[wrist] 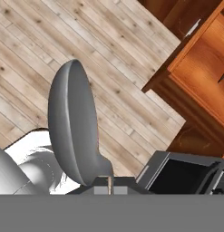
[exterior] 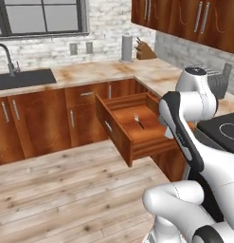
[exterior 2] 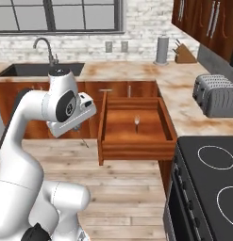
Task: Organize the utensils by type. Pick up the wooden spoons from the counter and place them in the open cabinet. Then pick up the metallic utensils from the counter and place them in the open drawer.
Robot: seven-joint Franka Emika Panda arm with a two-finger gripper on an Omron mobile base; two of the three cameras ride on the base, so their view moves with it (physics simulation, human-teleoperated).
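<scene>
We hold the silver teaspoon (wrist: 73,122) in closed jaws, bowl toward 12 o'clock, the open drawer (wrist: 195,68) at 2 o'clock.

The broad beige stone counter (exterior: 151,71), marbled with orange-brown patches, is carried on reddish-brown wooden fronts and is bent around a corner below the white brick wall. A dark rectangular sink (exterior: 23,78) is set into its left stretch, with a curved grey tap (exterior: 7,57) stood behind it. In the corner a grey upright cylinder (exterior 2: 162,50) and a tan wooden knife block (exterior 2: 185,55) are stood side by side. A grey ribbed toaster (exterior 2: 217,95) is placed on the right stretch, near the black stove top (exterior 2: 212,183). Below the counter the wide shallow reddish-brown wooden drawer (exterior 2: 137,147) is pulled open, and a small fork with silver tines and a dark handle (exterior 2: 136,122) is laid on its floor.
</scene>
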